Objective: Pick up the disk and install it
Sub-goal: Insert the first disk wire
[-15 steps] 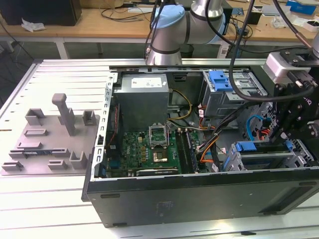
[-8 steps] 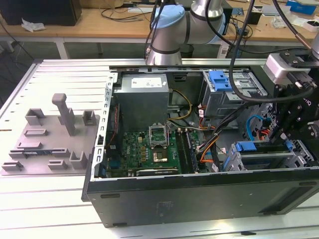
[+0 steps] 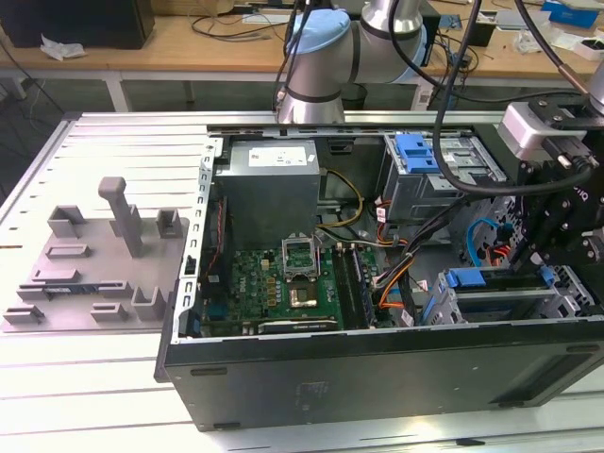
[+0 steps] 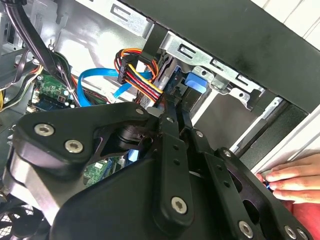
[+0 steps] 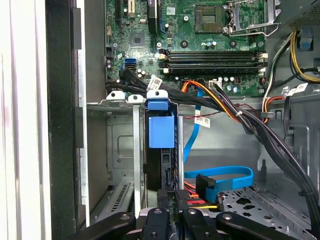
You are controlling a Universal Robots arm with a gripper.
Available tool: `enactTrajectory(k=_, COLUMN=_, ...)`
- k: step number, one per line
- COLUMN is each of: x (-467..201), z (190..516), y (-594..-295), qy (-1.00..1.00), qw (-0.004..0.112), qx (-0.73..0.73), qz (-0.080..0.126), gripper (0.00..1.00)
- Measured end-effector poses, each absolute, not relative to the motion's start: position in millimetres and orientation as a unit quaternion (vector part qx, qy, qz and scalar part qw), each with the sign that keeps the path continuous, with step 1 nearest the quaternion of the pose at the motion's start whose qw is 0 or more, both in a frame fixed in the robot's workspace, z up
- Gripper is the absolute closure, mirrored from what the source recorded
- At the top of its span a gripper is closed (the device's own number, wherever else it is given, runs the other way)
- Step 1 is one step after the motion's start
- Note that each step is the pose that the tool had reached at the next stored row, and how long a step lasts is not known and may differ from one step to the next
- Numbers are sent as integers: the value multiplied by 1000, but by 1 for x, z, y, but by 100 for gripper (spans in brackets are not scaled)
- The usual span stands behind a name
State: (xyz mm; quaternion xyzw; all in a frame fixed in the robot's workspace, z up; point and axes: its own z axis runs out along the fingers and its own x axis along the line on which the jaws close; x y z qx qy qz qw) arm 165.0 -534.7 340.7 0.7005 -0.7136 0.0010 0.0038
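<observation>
The disk (image 3: 467,278) stands on edge in the drive bay at the near corner of the open computer case, on the exterior view's right. Its blue carrier tab (image 5: 161,125) shows at the bay's mouth, with the dark drive body (image 5: 153,167) behind it. My gripper (image 3: 540,257) reaches down into that bay from the right. In both wrist views its black fingers (image 4: 170,125) lie close together along the disk's edge. The gripper (image 4: 176,102) ends just short of the blue tab (image 4: 192,87). In the first wrist view the gripper (image 5: 170,197) sits at the disk's rear end.
Orange, red and black cables (image 5: 225,107) and a blue flat cable (image 5: 220,175) run beside the bay. A person's hand (image 4: 290,180) rests outside the case wall. Another drive cage with a blue bracket (image 3: 415,151) sits further back. A grey fixture tray (image 3: 94,274) lies on the exterior view's left.
</observation>
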Motion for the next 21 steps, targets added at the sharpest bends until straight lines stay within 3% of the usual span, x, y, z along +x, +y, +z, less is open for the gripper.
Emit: enactTrajectory(k=21, x=165, z=348, y=-533, qy=-714, qw=4, qx=700, qz=1, gripper=83)
